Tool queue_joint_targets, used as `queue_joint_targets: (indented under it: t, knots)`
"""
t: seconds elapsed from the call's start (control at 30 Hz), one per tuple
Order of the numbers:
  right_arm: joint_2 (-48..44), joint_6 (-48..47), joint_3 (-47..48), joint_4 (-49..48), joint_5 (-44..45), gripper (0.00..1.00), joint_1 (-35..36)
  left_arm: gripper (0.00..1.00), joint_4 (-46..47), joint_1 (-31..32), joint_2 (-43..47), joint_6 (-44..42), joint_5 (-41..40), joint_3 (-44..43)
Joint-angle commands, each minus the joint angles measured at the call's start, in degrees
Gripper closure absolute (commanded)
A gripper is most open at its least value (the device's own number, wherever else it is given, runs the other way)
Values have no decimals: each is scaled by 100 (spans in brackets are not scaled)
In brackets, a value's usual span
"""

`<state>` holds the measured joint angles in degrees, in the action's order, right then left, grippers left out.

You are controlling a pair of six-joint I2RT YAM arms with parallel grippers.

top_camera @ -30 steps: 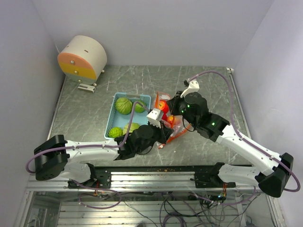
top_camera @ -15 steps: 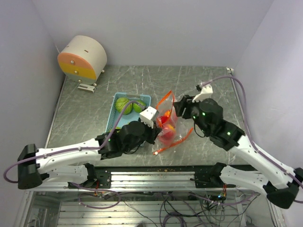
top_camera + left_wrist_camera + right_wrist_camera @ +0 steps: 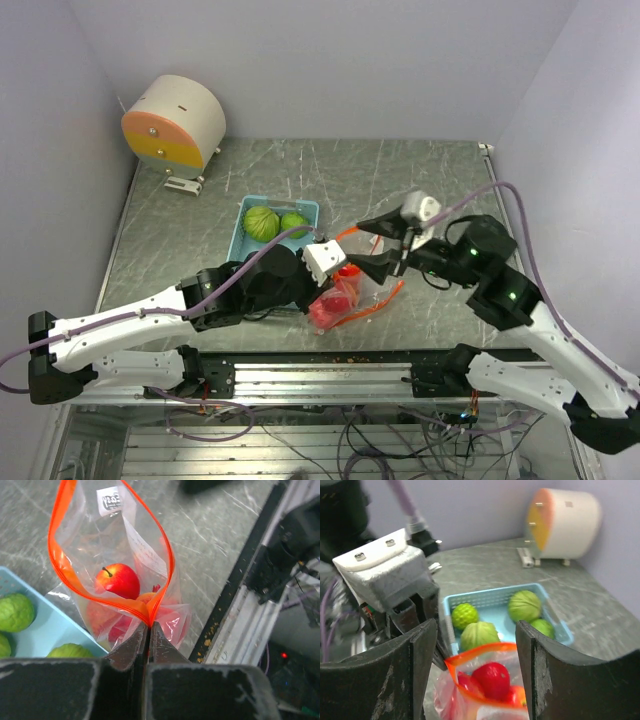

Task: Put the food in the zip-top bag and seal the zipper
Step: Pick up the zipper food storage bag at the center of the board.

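Note:
The clear zip-top bag with an orange zipper rim hangs open from my left gripper, which is shut on one end of that rim. Red apple-like food lies inside it. In the top view the bag sags below the left gripper. My right gripper stands open just right of the bag's mouth, holding nothing. From the right wrist view its fingers flank the bag and a red piece. Green food stays in the light blue tray.
The light blue tray sits left of centre with green pieces; my left arm crosses its near half. A white and orange drum stands at the back left. The metal rail runs along the table's near edge.
My right gripper opened, let go of the bag's rim and rose. My left arm carried the bag up and to the left.

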<state>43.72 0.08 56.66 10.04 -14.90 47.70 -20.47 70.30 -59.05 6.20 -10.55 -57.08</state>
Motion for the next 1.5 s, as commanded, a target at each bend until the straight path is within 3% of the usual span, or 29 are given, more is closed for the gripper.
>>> queue_joint_targets:
  t: [0.0,0.47,0.63,0.8,1.0,1.2,1.33,1.47]
  knots:
    - [743,-1093,487,361,-2271,36,20,93,-638,10,54,-640,1139,-505]
    - [1250,-2080,576,1022,-3984,26,20,93,-1512,10,912,-749,1198,-616]
    - [1650,-1682,470,731,-4330,26,22,93,-1569,10,937,-765,1035,-684]
    - [1818,-989,117,-25,-4017,27,33,93,-1745,11,824,-843,1015,-875]
    - [2133,-1027,100,180,-3976,30,61,93,-1847,10,659,-972,1099,-1072]
    - [2189,-1056,-116,412,-4063,46,111,93,-1964,11,538,-1073,1062,-1240]
    - [2145,-1017,-206,531,-4060,97,133,93,-2034,10,501,-1141,1027,-1366]
    - [1964,-779,-281,363,-3747,100,129,93,-2077,10,531,-1132,799,-1462]
